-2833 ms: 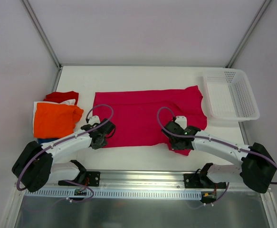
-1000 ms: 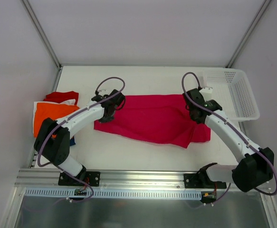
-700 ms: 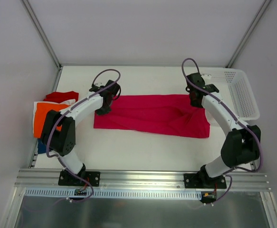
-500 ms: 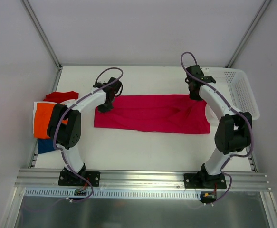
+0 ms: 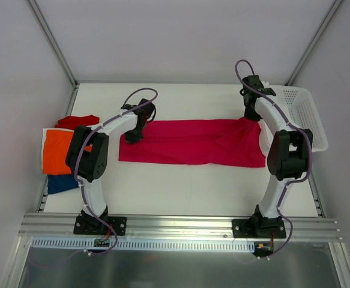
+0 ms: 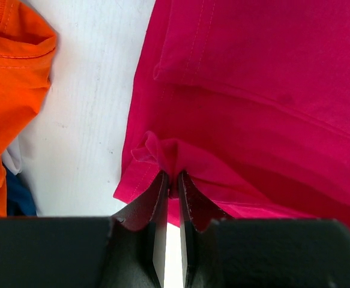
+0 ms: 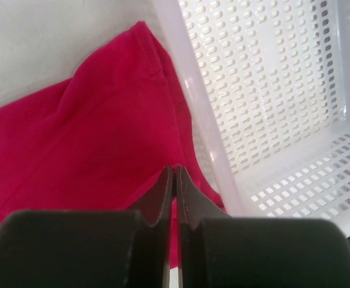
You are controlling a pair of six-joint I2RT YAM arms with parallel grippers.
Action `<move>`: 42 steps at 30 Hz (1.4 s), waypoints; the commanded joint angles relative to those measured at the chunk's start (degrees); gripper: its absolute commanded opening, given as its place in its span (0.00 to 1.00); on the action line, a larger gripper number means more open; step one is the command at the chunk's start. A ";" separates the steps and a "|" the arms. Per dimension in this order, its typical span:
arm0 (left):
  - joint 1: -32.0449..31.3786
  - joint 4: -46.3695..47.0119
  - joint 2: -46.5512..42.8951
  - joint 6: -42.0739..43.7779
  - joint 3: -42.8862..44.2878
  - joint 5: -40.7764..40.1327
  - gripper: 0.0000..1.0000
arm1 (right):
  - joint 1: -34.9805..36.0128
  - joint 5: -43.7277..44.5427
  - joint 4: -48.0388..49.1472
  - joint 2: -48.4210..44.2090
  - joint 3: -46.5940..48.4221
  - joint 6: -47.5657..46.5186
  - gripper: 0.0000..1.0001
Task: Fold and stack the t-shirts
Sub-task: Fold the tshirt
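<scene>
Both arms reach farther back than before, and the magenta-pink t-shirt (image 5: 193,141) lies as a folded band on the table (image 5: 193,186). The left gripper (image 6: 170,180) pinches its left edge, near the orange t-shirt (image 5: 57,150); the right gripper (image 7: 175,174) holds up its right end beside the white basket (image 5: 310,148).

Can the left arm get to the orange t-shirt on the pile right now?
Probably not yet. The orange t-shirt lies close with nothing between, but the left gripper is shut on the magenta t-shirt's edge.

No readable text — none anywhere.
</scene>
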 commanded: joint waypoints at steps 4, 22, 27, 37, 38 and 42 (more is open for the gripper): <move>1.27 -1.21 -0.95 0.93 2.12 -1.77 0.07 | -2.25 0.25 -2.34 1.80 7.03 -2.99 0.00; 2.50 -1.21 3.44 2.77 5.81 -1.94 0.24 | -3.40 1.30 -3.74 7.42 9.93 -3.08 0.00; 2.59 -0.95 2.13 1.19 5.72 -6.59 0.99 | -3.48 2.09 -2.52 7.95 10.37 -3.17 0.47; 1.28 -0.68 -10.35 -0.48 9.16 -12.05 0.99 | -3.31 1.75 8.04 -4.69 8.97 -6.86 0.93; 0.75 -0.68 -12.10 -0.39 8.63 -12.05 0.99 | -3.05 1.31 7.42 -6.27 8.35 -7.03 0.93; -3.29 -0.25 -15.45 -2.23 3.02 -10.99 0.97 | -1.29 -2.63 7.51 -16.80 0.46 -6.43 0.92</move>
